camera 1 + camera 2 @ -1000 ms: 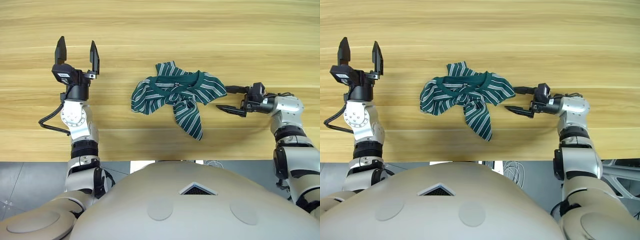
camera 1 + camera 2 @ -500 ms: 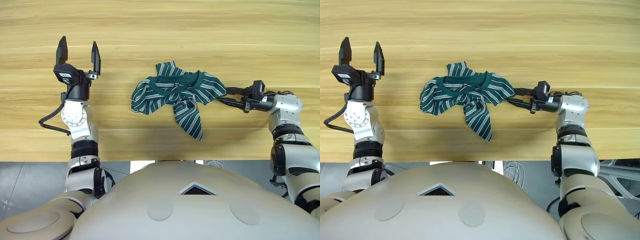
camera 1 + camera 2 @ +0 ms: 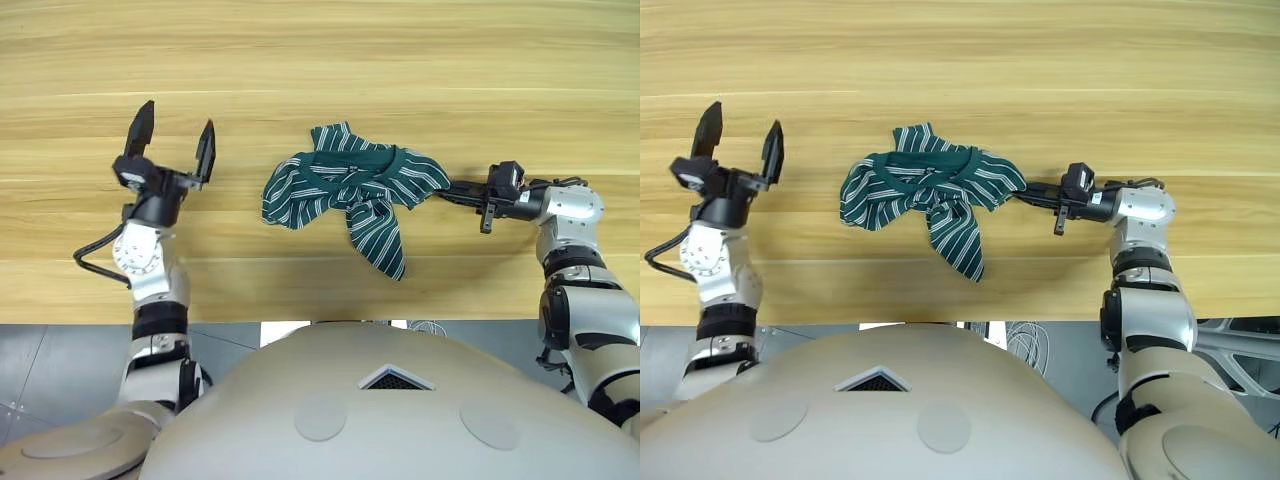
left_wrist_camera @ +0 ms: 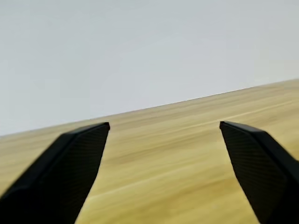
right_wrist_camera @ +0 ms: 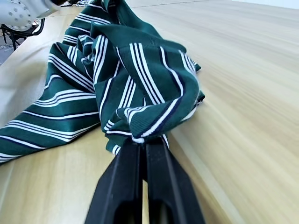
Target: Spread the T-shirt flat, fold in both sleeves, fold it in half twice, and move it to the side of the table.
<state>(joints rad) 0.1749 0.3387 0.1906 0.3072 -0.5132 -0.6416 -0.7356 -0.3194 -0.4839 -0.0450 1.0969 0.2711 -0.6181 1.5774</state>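
Note:
A dark green T-shirt point(image 3: 350, 190) with white stripes lies crumpled in a heap at the middle of the wooden table point(image 3: 320, 70). My right gripper point(image 3: 452, 193) is shut on the T-shirt's right edge; in the right wrist view the black fingers point(image 5: 159, 182) pinch a fold of striped cloth point(image 5: 135, 88). Well left of the shirt, my left gripper point(image 3: 172, 145) is held above the table, open, with nothing between its fingers point(image 4: 70, 163). One striped end point(image 3: 380, 245) of the shirt trails toward the table's near edge.
Bare wood surrounds the shirt on all sides. The table's near edge point(image 3: 300, 318) runs just in front of my body, with grey floor below it. A black cable point(image 3: 95, 250) loops beside my left forearm.
My right gripper went from open to shut on the cloth at the shirt's right edge. My left gripper tilted and shifted slightly right and nearer, still open.

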